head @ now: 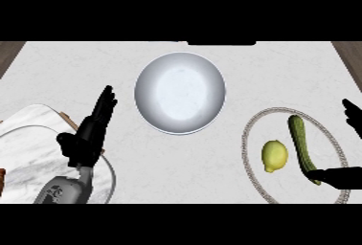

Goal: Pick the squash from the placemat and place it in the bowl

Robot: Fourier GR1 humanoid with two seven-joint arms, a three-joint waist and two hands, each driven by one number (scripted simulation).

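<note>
A long green squash [302, 141] lies lengthwise on the round placemat [249, 125] at the right, next to a yellow lemon [275, 155]. The pale grey bowl [180, 93] stands at the middle back and holds nothing. My right hand [343, 176] shows at the right edge, open, with its fingers [351, 114] raised to the right of the squash and its thumb reaching across to the squash's near end. Most of its palm is out of view. My left hand [90, 131] rests open at the left, fingers straight, pointing up toward the bowl.
A marble board [32, 122] with a round plate-like rim [112, 174] on it lies at the lower left, under my left forearm. A dark object [220, 43] sits at the counter's back edge. Wooden strips border both top corners.
</note>
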